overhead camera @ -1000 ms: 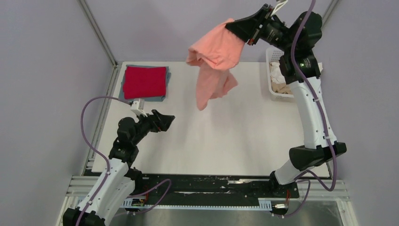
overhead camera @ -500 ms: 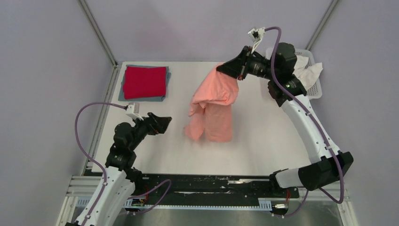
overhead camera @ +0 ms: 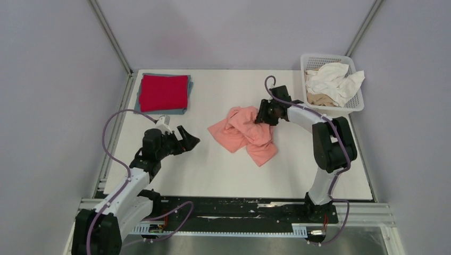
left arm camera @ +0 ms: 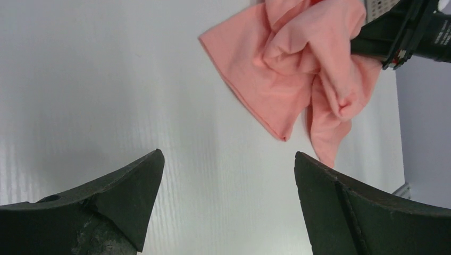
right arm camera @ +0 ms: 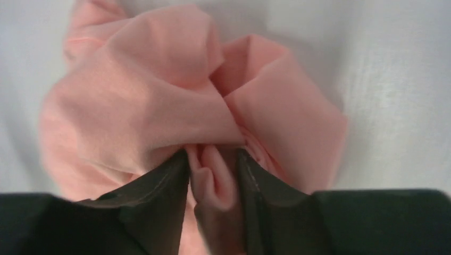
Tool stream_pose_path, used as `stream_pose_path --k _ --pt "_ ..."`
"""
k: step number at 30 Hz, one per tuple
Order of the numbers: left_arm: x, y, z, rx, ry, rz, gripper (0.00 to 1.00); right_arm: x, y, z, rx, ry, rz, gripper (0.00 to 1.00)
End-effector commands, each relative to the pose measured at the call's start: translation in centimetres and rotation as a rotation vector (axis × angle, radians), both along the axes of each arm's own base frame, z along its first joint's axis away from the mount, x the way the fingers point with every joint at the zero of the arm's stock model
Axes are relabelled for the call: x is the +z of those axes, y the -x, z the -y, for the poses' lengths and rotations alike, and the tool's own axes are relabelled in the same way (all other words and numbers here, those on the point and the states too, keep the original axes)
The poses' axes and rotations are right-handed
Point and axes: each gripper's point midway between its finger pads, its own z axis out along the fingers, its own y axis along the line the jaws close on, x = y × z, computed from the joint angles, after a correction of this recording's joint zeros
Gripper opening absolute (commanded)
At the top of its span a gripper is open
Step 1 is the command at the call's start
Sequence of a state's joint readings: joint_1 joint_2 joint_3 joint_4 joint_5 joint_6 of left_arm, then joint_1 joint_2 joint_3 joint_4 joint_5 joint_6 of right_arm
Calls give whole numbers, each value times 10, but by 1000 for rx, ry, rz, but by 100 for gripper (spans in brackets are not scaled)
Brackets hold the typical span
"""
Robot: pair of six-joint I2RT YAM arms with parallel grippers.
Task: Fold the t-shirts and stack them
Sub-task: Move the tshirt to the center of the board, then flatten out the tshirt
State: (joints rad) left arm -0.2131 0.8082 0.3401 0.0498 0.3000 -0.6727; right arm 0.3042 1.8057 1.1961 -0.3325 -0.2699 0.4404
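Stack: red t-shirt (overhead camera: 164,91) folded atop grey-blue t-shirt (overhead camera: 165,112), beyond left hand (overhead camera: 190,137), whose fingers (left arm camera: 117,207) stand apart. Salmon-pink t-shirt (overhead camera: 245,134) crumpled on tabletop (overhead camera: 223,164) between both hands; right hand (overhead camera: 262,116) letting go of one fold. Basket (overhead camera: 330,55) beyond right hand, holding white cloth (overhead camera: 334,78) and beige cloth (overhead camera: 319,99).

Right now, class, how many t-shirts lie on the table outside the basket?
3. A red shirt lies folded on a grey-blue shirt at the far left corner; a pink shirt sits crumpled in the middle, being released by the right gripper. Others could hide beneath the folded pair.
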Motion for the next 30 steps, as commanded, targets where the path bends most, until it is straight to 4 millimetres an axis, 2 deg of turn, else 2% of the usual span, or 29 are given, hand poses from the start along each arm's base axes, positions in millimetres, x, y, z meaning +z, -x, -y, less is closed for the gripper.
stream_pose_path --k 1,2,4,5,6,7,8,9,10,11,12,13,14,15,16,17,18,19,20,21,22,23,26,30 --pt "16 -17 20 -76 71 12 100 35 -38 33 -151 153 118 55" --pt "9 -20 24 -91 78 -19 100 42 -38 34 -156 151 132 63" --pt "5 -30 30 -100 86 -48 100 57 -34 40 -176 160 170 73" --pt "1 -32 32 -105 77 -64 100 62 -32 50 -211 192 193 80" --pt "-1 -44 32 -89 51 -80 100 70 -28 59 -239 212 216 87" --pt "-9 -44 34 -86 27 -117 100 77 -22 67 -268 231 237 95" --pt "-11 -59 32 -54 -11 -133 100 85 -16 78 -316 251 259 99" --pt "-17 -66 37 -54 -39 -177 100 89 -8 89 -364 274 272 100" --pt "-26 -69 33 -31 -80 -212 100 93 1 103 -417 309 282 100" --pt "-29 -81 35 -12 -111 -234 100 95 11 115 -465 329 286 100" --pt "-36 -80 35 -11 -136 -278 100 94 22 124 -503 345 286 100" --pt "-39 -91 37 -1 -155 -296 100 92 32 132 -536 354 284 100" --pt "-45 -89 39 -11 -179 -330 100 94 43 138 -571 347 293 100" --pt "-49 -98 41 -3 -199 -343 100 89 52 142 -585 351 286 100" --pt "-56 -93 45 -15 -233 -371 100 85 60 144 -591 347 282 100" --pt "-60 -102 45 6 -269 -379 100 81 66 146 -594 344 277 100" --pt "-67 -95 49 -6 -308 -415 100 77 72 147 -593 340 273 100" --pt "-70 -104 50 11 -346 -422 100 75 77 147 -592 336 270 100" --pt "-76 -95 54 -13 -385 -459 100 72 80 147 -588 333 266 100" --pt "-79 -104 53 14 -432 -461 100 70 82 147 -581 332 264 100" --pt "-83 -99 55 6 -465 -489 100 69 84 147 -576 332 262 100" --pt "-86 -104 57 13 -485 -497 100 68 85 147 -572 334 261 100" --pt "-97 -100 68 -14 -511 -530 100 65 86 148 -561 348 256 100" --pt "-106 -99 82 -36 -550 -556 95 61 85 146 -546 354 242 100"
